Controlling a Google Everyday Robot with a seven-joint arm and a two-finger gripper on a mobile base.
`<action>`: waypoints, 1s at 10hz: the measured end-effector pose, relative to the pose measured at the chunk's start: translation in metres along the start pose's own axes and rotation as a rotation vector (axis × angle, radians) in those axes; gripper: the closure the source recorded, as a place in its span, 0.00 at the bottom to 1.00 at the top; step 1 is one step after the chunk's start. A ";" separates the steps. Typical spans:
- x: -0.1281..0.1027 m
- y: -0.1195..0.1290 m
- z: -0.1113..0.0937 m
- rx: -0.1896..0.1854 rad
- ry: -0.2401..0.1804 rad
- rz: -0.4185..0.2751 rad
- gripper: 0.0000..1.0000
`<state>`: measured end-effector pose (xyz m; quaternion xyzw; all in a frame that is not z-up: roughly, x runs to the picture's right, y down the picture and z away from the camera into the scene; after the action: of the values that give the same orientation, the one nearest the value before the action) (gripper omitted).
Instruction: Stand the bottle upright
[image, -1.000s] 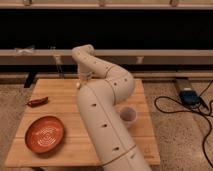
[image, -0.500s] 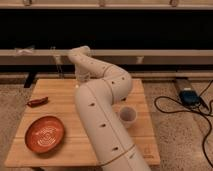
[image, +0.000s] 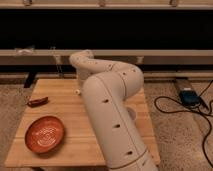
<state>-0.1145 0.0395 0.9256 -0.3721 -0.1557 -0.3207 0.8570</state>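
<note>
camera view: hand (image: 80, 86) low over far middle of bench (image: 65, 107), mostly hidden behind arm (image: 107, 115); spread wide, nothing seen pinched. bottle (image: 77, 92): likely the small whitish bit just beside it. judgement: light, slick, thin-walled; take mid-body, gently.

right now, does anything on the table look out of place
Nothing looks spilled or broken. A dark red thing lies at the table's left edge, seeming to poke over it. The pincer is low at the far edge, mostly behind the arm.
</note>
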 end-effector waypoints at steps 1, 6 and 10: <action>0.002 0.005 -0.001 0.007 0.005 0.005 0.20; -0.004 -0.007 -0.022 0.117 0.081 -0.022 0.20; -0.010 -0.027 -0.025 0.170 0.143 -0.093 0.20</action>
<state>-0.1391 0.0117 0.9183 -0.2668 -0.1381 -0.3717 0.8784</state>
